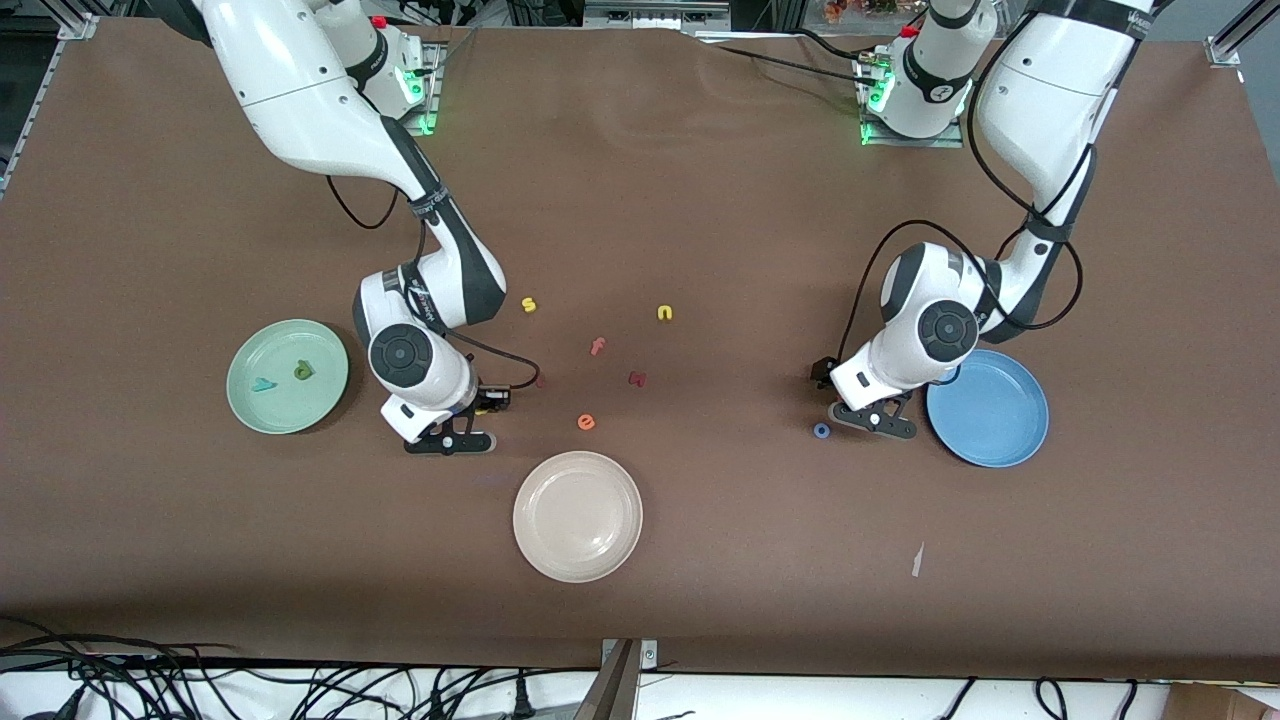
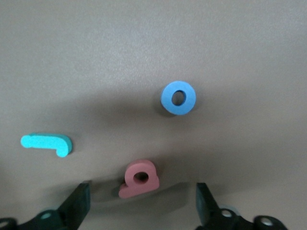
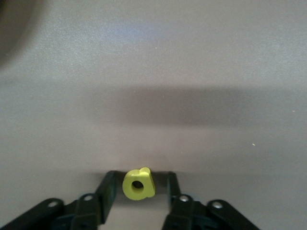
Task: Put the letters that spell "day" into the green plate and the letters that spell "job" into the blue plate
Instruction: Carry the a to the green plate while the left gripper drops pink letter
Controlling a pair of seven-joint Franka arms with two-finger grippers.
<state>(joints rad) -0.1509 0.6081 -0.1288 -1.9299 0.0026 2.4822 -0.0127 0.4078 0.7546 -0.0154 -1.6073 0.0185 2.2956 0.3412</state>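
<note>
Right gripper, low over the bench beside the green plate, brackets the yellow a with jaws narrowed but contact unconfirmed; it should seat squarely before lifting, while left gripper hangs spread around the salmon-pink b.

A robotics lab or research test bench, seen from above: two white robot arms are bolted by their bases along one edge of a wide table covered in plain brown matting, with small green lights glowing at each base. Aluminium framing stands at the table's corners, and a tangle of black cables runs along the floor at the edge nearest the front camera. Simple coloured plates, such as a cream-white plate, and tiny foam letters, such as a yellow n, are laid out like test props.
</note>
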